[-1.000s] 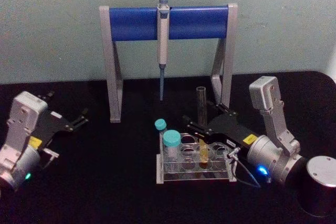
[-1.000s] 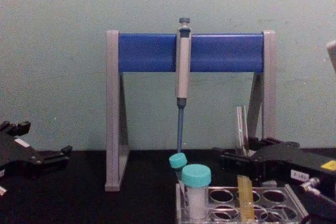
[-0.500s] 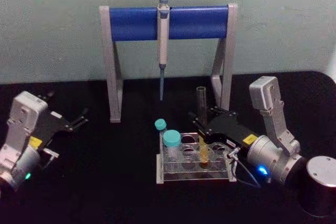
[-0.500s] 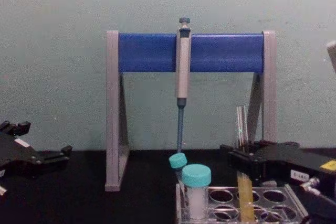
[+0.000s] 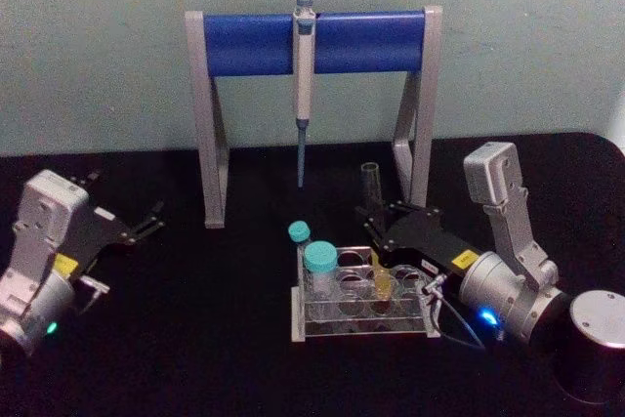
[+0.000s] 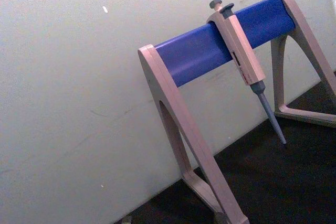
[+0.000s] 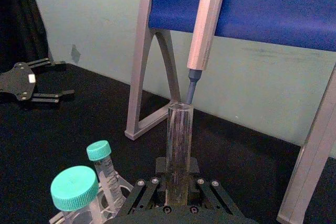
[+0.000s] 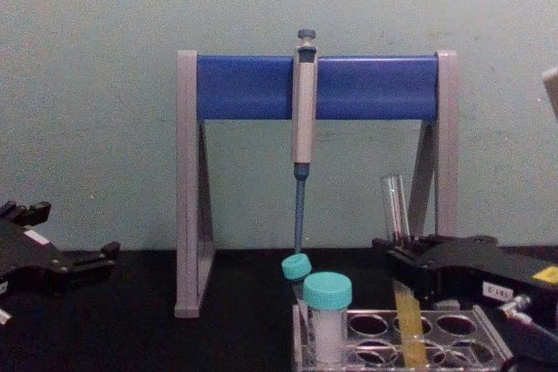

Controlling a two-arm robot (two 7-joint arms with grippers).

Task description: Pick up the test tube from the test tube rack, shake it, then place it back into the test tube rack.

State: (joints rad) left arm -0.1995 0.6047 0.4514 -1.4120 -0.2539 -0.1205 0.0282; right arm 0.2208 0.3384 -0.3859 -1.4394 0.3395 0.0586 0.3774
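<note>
The test tube is a long clear glass tube with yellow-orange liquid in its lower part. It leans slightly, and its lower end is still down in a hole of the low translucent test tube rack. My right gripper is shut on the tube's middle, just above the rack. In the right wrist view the tube rises from between the closed fingers. My left gripper rests open at the far left of the table, away from the rack.
Behind the rack stands a tall grey-and-blue pipette stand with a pipette hanging from it, its tip well to the left of the tube. Two teal-capped vials sit in the rack's left holes. A dark metal-topped cylinder stands at the right edge.
The right gripper's fingers, open around the tube a second ago, have closed on it. The tube now leans, its top shifted slightly left. The left arm has not moved.
</note>
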